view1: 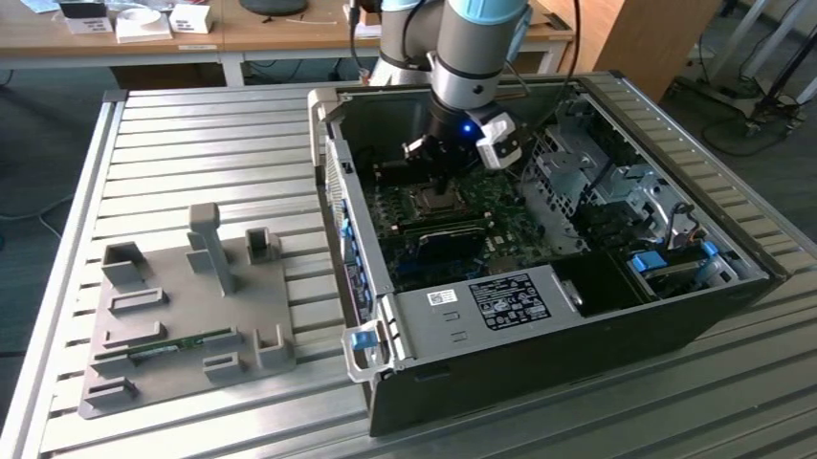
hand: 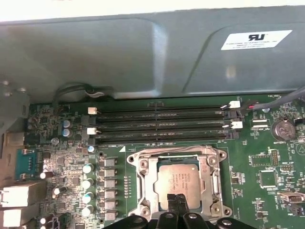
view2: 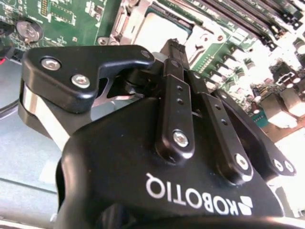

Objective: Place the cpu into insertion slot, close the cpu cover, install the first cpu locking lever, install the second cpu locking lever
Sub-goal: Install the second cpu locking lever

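Left side of exterior view: grey fixture tray (view1: 179, 316) on slatted table (view1: 191, 124), well apart from open computer case (view1: 537, 239). Gripper (view1: 441, 182) hangs inside case right over insertion slot (hand: 178, 183). First wrist view: cpu (hand: 180, 183) sits in slot, cpu cover (hand: 143, 183) looks down around it, hard to say for sure. Fingers (hand: 178, 204) pinched together, nothing held, tips touching cpu top or just off it.

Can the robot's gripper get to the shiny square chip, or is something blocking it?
Probably yes. In the first wrist view the gripper sits right at the chip, fingertips together at its edge. The metal frame lies around the chip, leaving its top bare.
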Tool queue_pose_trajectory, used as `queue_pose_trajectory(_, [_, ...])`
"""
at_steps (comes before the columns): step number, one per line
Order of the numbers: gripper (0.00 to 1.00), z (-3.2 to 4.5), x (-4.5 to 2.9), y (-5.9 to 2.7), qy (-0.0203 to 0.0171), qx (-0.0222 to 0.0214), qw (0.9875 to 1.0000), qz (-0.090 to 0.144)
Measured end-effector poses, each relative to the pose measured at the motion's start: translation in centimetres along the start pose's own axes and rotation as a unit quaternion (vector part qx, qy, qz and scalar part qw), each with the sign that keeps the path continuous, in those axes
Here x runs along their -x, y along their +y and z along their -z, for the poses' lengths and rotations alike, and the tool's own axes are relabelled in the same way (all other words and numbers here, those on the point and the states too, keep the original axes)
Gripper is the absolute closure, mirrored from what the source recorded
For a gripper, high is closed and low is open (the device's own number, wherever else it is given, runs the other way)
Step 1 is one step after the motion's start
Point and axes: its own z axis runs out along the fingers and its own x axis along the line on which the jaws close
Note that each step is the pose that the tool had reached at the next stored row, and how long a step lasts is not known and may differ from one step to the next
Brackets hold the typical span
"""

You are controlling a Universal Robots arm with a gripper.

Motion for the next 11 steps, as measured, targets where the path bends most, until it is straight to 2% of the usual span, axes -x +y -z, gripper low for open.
queue_pose_trajectory(4, [0.89,-0.02,0.31,0.05,0.0,0.0,1.0,0.0])
queue_pose_trajectory(11, [0.89,-0.02,0.32,0.06,0.0,0.0002,1.0,0.0])
